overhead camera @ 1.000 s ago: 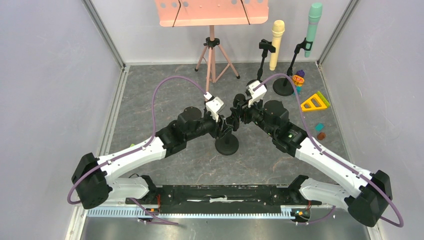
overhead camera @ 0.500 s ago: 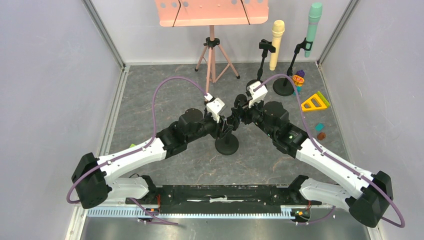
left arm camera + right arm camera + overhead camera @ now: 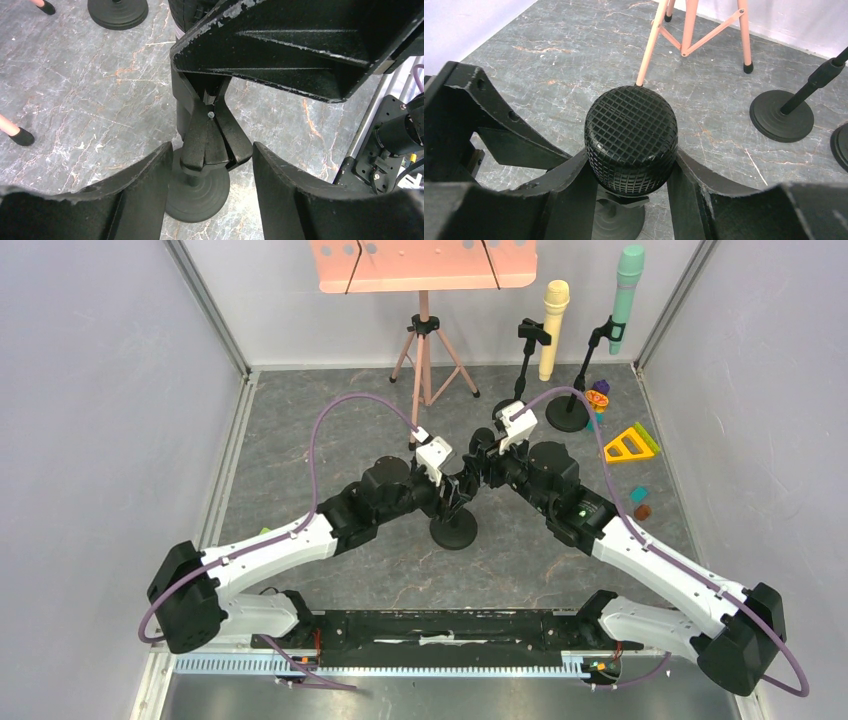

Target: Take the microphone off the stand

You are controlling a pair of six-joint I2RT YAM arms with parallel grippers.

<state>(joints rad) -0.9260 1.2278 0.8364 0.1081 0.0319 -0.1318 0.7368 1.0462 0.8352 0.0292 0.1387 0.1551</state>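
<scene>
The black microphone (image 3: 631, 142) has a grid-patterned head and sits in the clip (image 3: 210, 135) of a black stand with a round base (image 3: 455, 532) at the table's centre. My right gripper (image 3: 631, 172) is shut on the microphone just under its head, with a finger against each side. In the top view the right gripper (image 3: 480, 468) comes in from the right. My left gripper (image 3: 212, 152) is open, its fingers on either side of the stand's clip above the base (image 3: 197, 192). In the top view the left gripper (image 3: 450, 490) meets the stand from the left.
A pink music stand on a tripod (image 3: 424, 340) stands at the back. A yellow microphone (image 3: 553, 325) and a green microphone (image 3: 625, 295) stand on black stands at the back right. Small coloured toys (image 3: 628, 445) lie by the right wall.
My left arm has hardly moved. The right arm has hardly moved.
</scene>
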